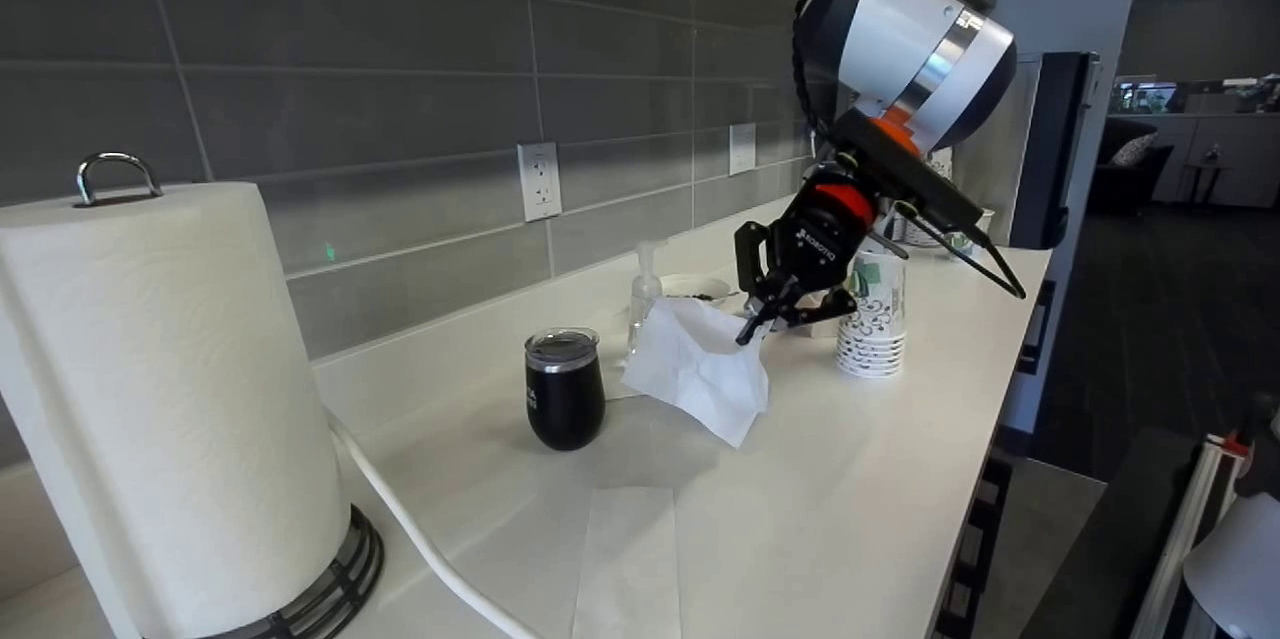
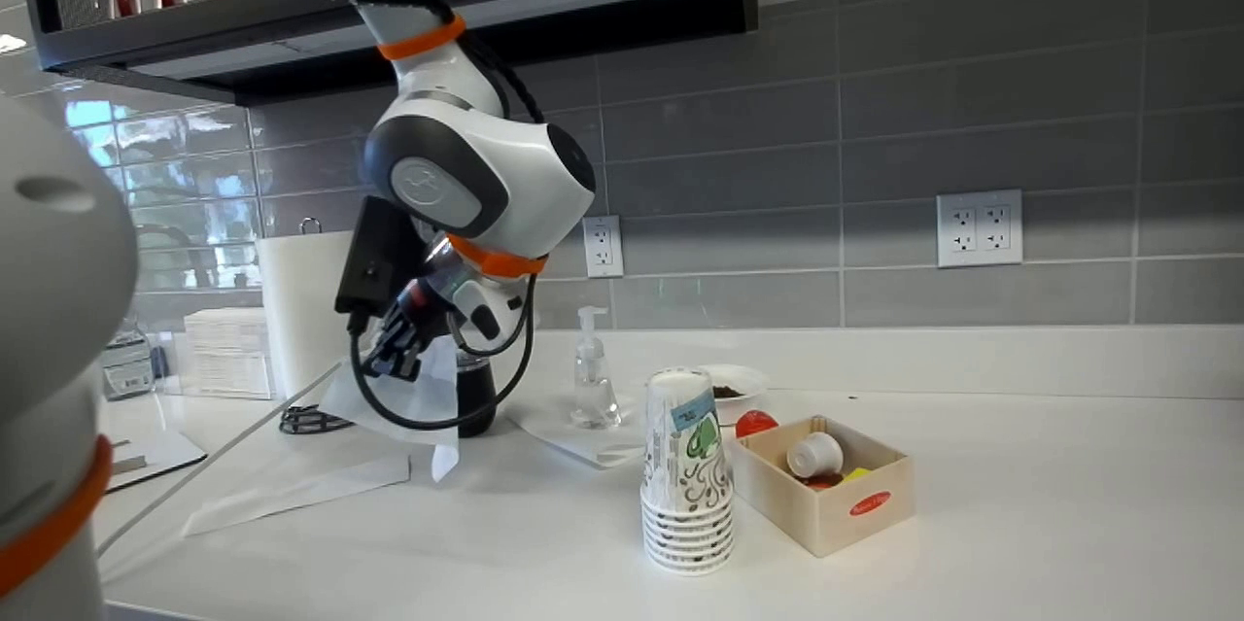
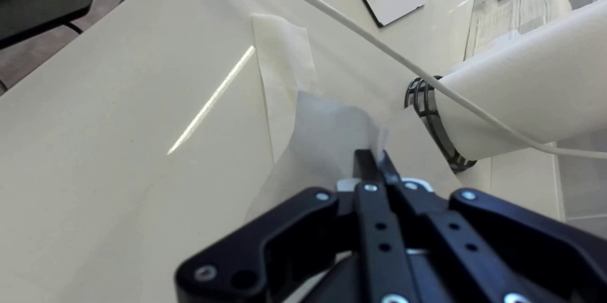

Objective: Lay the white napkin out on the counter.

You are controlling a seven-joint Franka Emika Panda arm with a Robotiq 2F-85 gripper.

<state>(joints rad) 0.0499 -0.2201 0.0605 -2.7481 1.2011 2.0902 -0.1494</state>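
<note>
The white napkin (image 1: 697,364) hangs creased and partly spread from my gripper (image 1: 755,327). It also shows in an exterior view (image 2: 432,397) and in the wrist view (image 3: 327,132). My gripper (image 3: 373,156) is shut on the napkin, with a pinched fold between its fingertips. The napkin hangs over the off-white counter (image 1: 830,509), beside the black mug (image 1: 565,404). I cannot tell whether its lowest corner touches the counter. A folded white paper strip (image 1: 628,559) lies flat on the counter; it also shows in the wrist view (image 3: 280,66).
The paper towel roll (image 1: 170,399) stands on a black wire base. A white cable (image 3: 360,32) runs past it. The soap bottle (image 2: 593,378) stands on another white sheet (image 2: 583,446). Stacked patterned cups (image 2: 688,485) and a wooden box (image 2: 855,524) stand further along.
</note>
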